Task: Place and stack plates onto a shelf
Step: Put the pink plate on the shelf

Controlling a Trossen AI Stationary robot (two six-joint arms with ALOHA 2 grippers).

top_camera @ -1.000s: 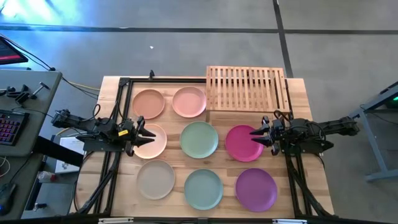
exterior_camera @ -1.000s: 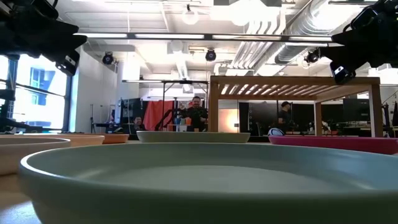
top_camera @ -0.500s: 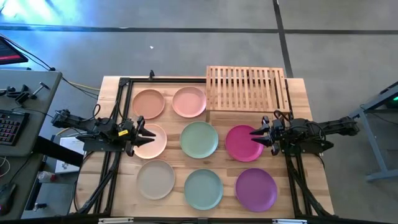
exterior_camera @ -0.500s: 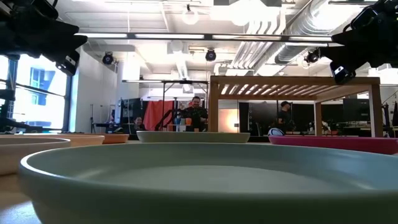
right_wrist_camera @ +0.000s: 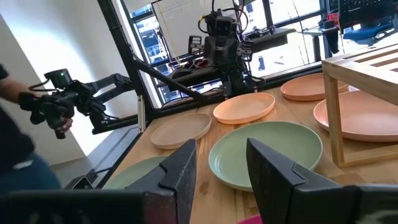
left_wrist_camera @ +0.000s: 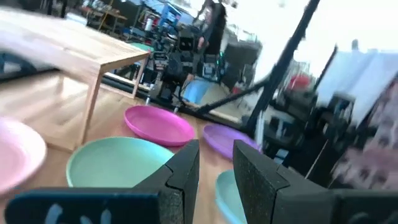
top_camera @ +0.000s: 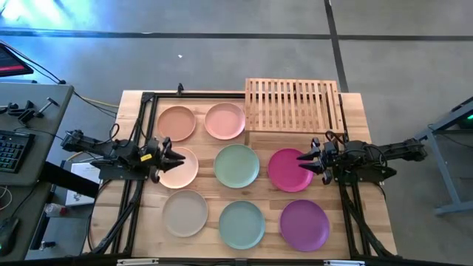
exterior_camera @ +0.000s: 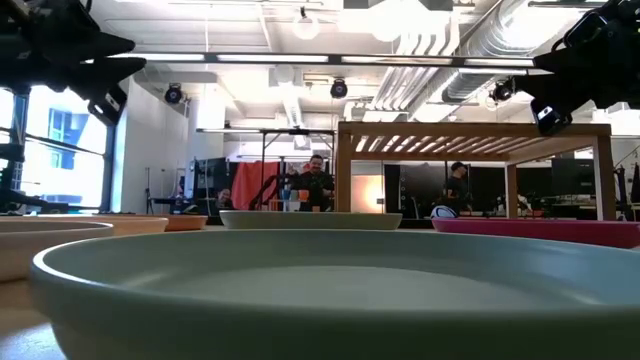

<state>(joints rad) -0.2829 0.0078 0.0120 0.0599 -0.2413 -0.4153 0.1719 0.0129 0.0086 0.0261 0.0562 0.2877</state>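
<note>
light: ceiling lamps [exterior_camera: 305, 25] are glaring brightly
window [exterior_camera: 60, 130]: is blowing out
blur: left wrist view is smearing

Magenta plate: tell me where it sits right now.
In the high view the magenta plate lies on the right side of the table, between the green plate and the right gripper, just below the shelf, with the purple plate below it.

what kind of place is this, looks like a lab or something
Most likely a robotics lab or workshop. Two robot arms sit at a plank table laid out with plates and a wooden shelf. Exposed ceiling ducts and more equipment fill the open room behind, and a desk with a keyboard stands beside the table.
</note>
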